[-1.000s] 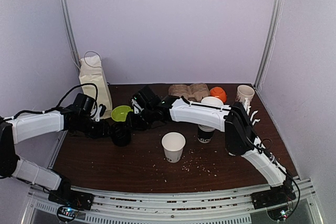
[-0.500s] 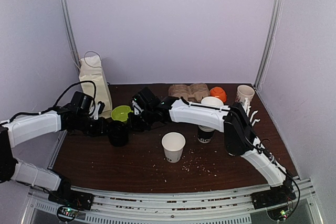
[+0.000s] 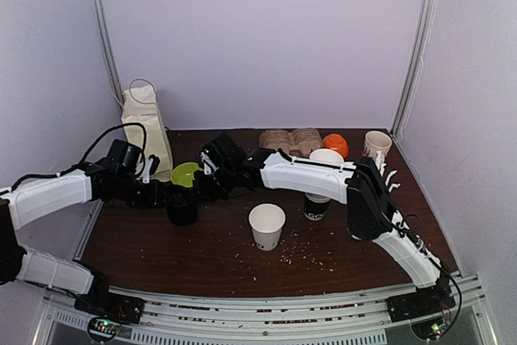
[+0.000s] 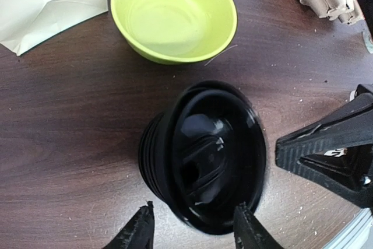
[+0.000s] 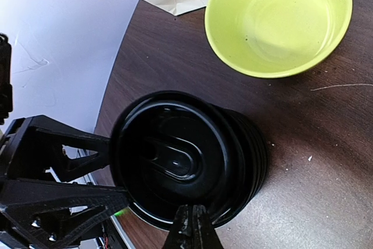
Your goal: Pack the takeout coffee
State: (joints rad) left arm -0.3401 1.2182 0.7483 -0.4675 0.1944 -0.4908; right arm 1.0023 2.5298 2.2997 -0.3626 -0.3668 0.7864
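Dark wood table (image 3: pixel 161 248), crumb-strewn, between lilac walls: the takeout coffee cup (image 3: pixel 266 225) stands lidless mid-table with free room around it, its black print too small to read.

Left wrist: the left gripper (image 4: pixel 192 228) is parted and empty, astride the near rim of the lid stack (image 4: pixel 204 150).

Right wrist: the right gripper (image 5: pixel 192 223) is closed tight at that rim; whether it pinches it is unclear.
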